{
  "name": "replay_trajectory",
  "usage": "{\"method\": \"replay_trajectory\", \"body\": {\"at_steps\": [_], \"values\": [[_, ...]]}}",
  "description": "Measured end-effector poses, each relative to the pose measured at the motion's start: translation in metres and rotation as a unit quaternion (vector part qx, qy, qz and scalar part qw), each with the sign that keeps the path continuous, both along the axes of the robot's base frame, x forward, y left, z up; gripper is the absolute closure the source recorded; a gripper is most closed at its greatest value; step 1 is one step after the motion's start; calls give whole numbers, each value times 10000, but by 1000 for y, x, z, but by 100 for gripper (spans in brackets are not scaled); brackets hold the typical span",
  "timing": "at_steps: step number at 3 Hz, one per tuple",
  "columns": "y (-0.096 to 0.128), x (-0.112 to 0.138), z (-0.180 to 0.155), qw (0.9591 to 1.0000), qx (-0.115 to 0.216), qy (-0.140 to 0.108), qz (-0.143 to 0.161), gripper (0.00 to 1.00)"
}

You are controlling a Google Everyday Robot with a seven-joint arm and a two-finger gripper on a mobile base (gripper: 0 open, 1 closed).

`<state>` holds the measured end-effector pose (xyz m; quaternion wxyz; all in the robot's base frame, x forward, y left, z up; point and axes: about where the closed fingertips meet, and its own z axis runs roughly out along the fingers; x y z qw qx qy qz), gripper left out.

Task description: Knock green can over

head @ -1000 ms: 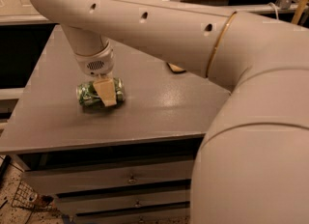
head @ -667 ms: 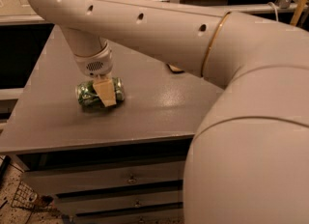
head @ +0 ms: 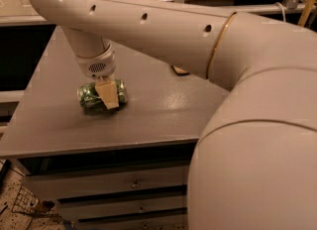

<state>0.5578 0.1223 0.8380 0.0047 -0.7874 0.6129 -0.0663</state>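
green can [head: 88, 95] lies flat, long axis left-right, claw [head: 107, 93] atop it.

The green can [head: 88, 95] has pale swirls. The gripper [head: 107, 97], right at the can, is cream. The arm [head: 148, 21] is off-white with a thin gold ring, and the table [head: 148, 115] is grey.

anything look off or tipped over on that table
Yes: the green can lies on its side on the left part of the grey table rather than standing upright. The gripper is down directly over it. No spilled liquid shows around the can.
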Motion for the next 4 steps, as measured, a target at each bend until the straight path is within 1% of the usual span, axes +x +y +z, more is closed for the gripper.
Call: {"method": "replay_trajectory", "body": {"at_steps": [1, 2, 3, 4], "values": [[2, 1, -1, 10000, 40, -29, 7, 28], [-4, 1, 9, 9996, 230, -141, 7, 5], [-21, 0, 30, 9990, 353, -263, -36, 0], [-55, 0, 53, 9974, 599, -356, -198, 0]]}}
